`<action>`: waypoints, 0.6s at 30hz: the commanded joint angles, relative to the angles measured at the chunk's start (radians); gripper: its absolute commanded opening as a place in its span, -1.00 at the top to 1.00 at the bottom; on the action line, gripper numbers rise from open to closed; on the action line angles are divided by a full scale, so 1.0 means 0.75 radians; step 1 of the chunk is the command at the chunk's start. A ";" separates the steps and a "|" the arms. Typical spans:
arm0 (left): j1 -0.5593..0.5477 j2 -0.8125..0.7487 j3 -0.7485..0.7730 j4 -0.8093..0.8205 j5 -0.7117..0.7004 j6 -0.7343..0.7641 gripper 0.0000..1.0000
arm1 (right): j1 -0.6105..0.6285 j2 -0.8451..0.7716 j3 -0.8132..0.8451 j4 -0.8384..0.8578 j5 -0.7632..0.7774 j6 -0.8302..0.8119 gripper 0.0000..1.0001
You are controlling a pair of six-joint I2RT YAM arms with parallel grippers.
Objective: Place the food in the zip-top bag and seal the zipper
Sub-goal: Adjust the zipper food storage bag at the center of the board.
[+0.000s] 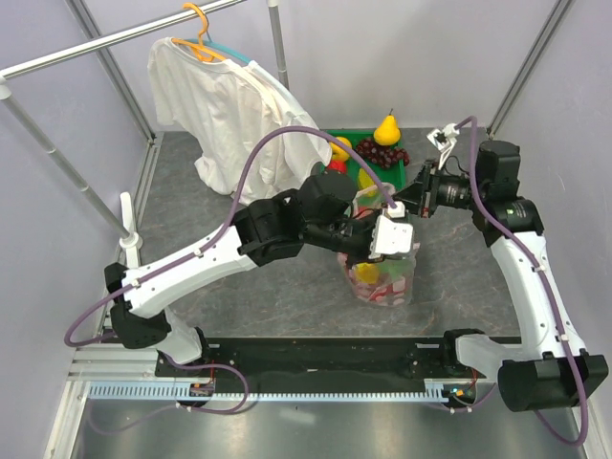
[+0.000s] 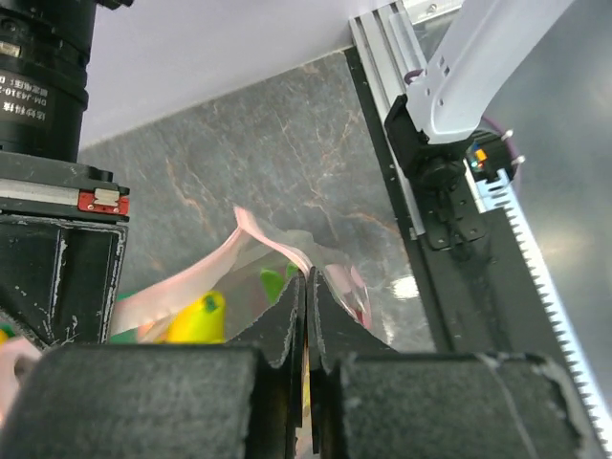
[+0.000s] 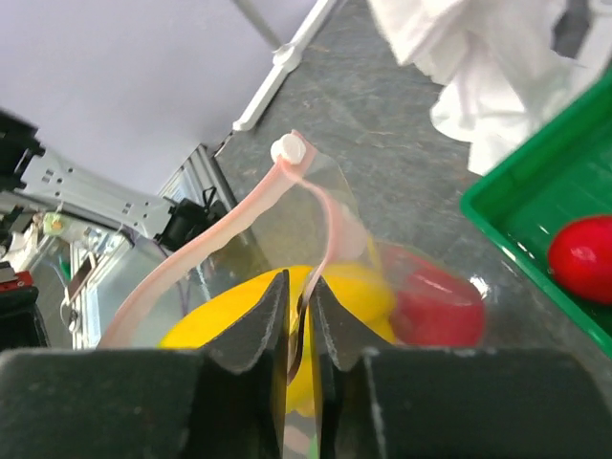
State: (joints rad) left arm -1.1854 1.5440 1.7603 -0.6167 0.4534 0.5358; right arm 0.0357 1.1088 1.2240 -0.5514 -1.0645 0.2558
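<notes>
**A:** Sealing looks unfinished to me. The zipper [image 3: 191, 258] bows into a loop with its two pink sides apart, and the white slider [image 3: 287, 148] sits at the far end.

**B:** And the bag [image 1: 382, 277] itself?

**A:** It stands on the table [image 1: 268, 287] between the two arms, just in front of the green tray [image 3: 535, 201]. A yellow banana [image 3: 239, 325] and a red piece [image 3: 435, 306] are inside, pressed up against the clear wall.

**B:** How do the jaws stand?

**A:** The left gripper [image 2: 306, 287] has its jaws pressed together, and the pink strip runs straight into the seam between them. The right gripper [image 3: 298, 287] is pinched on the other stretch of strip, with only a sliver of gap showing.

**B:** So what could go wrong?

**A:** That sliver is my first worry. The film is thin and slick, and if the right jaws give any more, the strip could slide out and the mouth would flop open.

**B:** And the second?

**A:** Uneven pulling. If one arm tugs harder than the other, the upright bag could tip and the banana could roll toward the gap.

**B:** Anything about the closure itself?

**A:** The food bulges high near the mouth. It could hold the two sides apart, so the strip might only look closed. I can't tell how far along it has already mated.
</notes>
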 commanded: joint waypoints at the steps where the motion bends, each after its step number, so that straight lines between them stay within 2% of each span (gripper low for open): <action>1: 0.020 0.052 0.071 -0.047 -0.093 -0.311 0.96 | 0.057 0.033 -0.006 0.104 -0.080 -0.067 0.50; 3: 0.079 0.085 0.052 -0.043 -0.063 -0.432 0.96 | 0.055 0.049 0.029 0.002 -0.049 -0.171 0.11; 4: 0.104 0.105 0.054 -0.045 -0.048 -0.473 0.96 | 0.047 0.070 0.053 -0.169 0.022 -0.242 -0.08; 5: 0.128 0.130 0.058 -0.041 -0.024 -0.550 0.96 | 0.042 0.078 0.098 -0.246 0.049 -0.383 -0.41; 7: 0.194 0.144 0.034 -0.015 -0.022 -0.630 0.96 | -0.039 0.076 0.137 -0.413 0.069 -0.520 -0.76; 8: 0.214 0.140 0.019 0.002 -0.005 -0.653 0.96 | -0.094 0.068 0.143 -0.441 0.061 -0.545 -0.84; 10: 0.255 0.114 -0.056 0.049 0.003 -0.690 0.96 | -0.245 0.050 0.178 -0.524 0.027 -0.617 -0.95; 12: 0.259 0.040 -0.121 0.145 0.009 -0.694 0.96 | -0.327 0.054 0.213 -0.701 -0.014 -0.833 -0.94; 14: 0.259 -0.031 -0.205 0.235 -0.011 -0.700 0.96 | -0.334 0.050 0.239 -0.811 -0.020 -1.025 -0.87; 15: 0.259 -0.048 -0.220 0.249 -0.021 -0.700 0.96 | -0.336 0.041 0.235 -0.906 -0.043 -1.081 -0.85; 18: 0.259 -0.073 -0.208 0.268 -0.026 -0.686 0.96 | -0.334 -0.003 0.201 -1.001 -0.170 -1.225 -0.75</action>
State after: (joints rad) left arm -0.9806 1.5837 1.5890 -0.5400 0.4206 0.0677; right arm -0.2180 1.1591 1.3617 -1.0966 -1.0588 -0.3954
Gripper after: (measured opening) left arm 0.025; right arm 0.895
